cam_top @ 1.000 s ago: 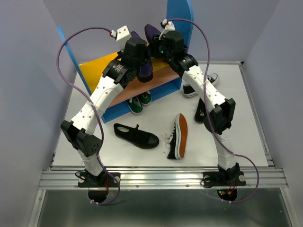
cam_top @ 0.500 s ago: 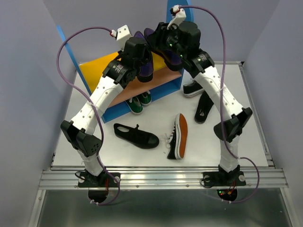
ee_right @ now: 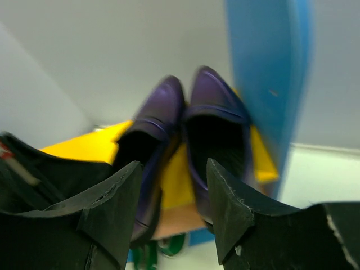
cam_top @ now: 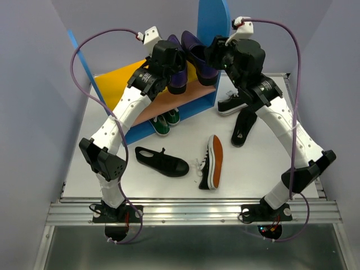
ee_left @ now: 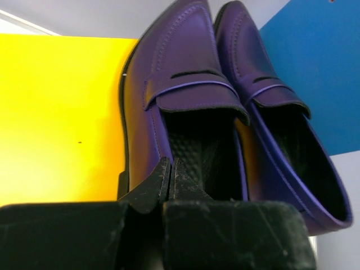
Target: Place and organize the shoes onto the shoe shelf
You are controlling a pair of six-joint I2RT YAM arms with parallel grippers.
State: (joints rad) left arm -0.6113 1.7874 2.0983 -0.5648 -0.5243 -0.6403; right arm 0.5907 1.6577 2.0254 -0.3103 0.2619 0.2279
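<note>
Two glossy purple loafers sit side by side on the shoe shelf's yellow-orange top board (cam_top: 112, 81), next to the tall blue side panel (cam_top: 211, 19). My left gripper (cam_top: 172, 72) is shut on the side wall of the left loafer (ee_left: 180, 73), one finger inside and one outside (ee_left: 169, 175). The right loafer (ee_left: 253, 67) lies beside it, against the blue panel (ee_left: 315, 56). My right gripper (cam_top: 216, 52) is open and empty, just to the right of the right loafer (ee_right: 216, 112); the left loafer (ee_right: 154, 112) also shows in the right wrist view.
Green sneakers (cam_top: 163, 121) stand under the tan lower board (cam_top: 163, 104). On the table lie a black sneaker (cam_top: 162, 161), a black sneaker on its side with its orange sole (cam_top: 214, 162) showing, another black sneaker (cam_top: 232, 104) and a black slip-on (cam_top: 243, 126).
My right arm has lifted and drawn back to the right, away from the right loafer, which stays on the top board. My left gripper has shifted slightly back with the left loafer.
</note>
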